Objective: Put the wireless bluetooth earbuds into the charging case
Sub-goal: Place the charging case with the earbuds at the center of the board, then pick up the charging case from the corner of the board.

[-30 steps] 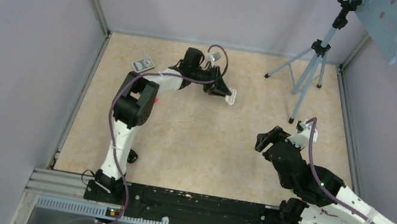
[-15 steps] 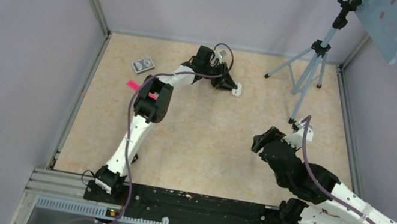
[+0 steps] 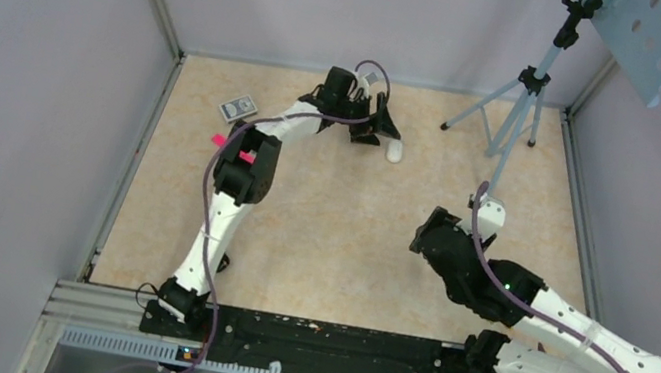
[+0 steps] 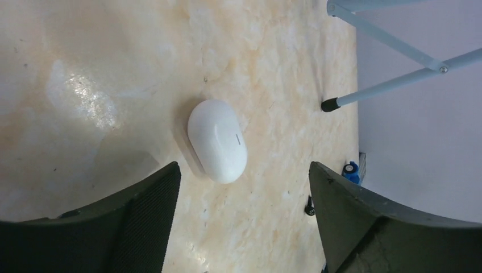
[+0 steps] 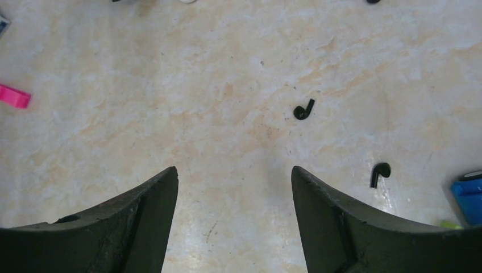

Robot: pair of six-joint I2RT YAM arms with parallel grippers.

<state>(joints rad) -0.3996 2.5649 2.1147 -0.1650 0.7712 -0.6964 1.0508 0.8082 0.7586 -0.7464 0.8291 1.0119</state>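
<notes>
the left gripper (image 4: 243,169) hangs over the far side of the table (image 3: 338,239), its jaws spread wide and gripping nothing. the white charging case (image 4: 217,140) lies flat on the table just past the fingertips, in line with the gap between them and touching neither finger. its lid looks shut, with a thin seam and a small dash showing on top. from above, the case sits just to the right of that gripper and a little nearer.

the right gripper (image 5: 233,170) is held over the right half of the table, nearer than the case. it is also wide open and empty. one black earbud (image 5: 303,110) lies on the table ahead of it, just right of the gap between the fingers. a second black earbud (image 5: 379,172) lies further right and closer to the gripper. the two are apart from each other and well apart from the case. in the overhead view they are too small to make out.

a pink block (image 5: 14,96) lies to the left, and a blue block (image 5: 467,196) lies near the second earbud on its right. a tripod (image 3: 517,106) stands in the far right corner. a small flat grey item (image 3: 238,108) lies at the far left.
</notes>
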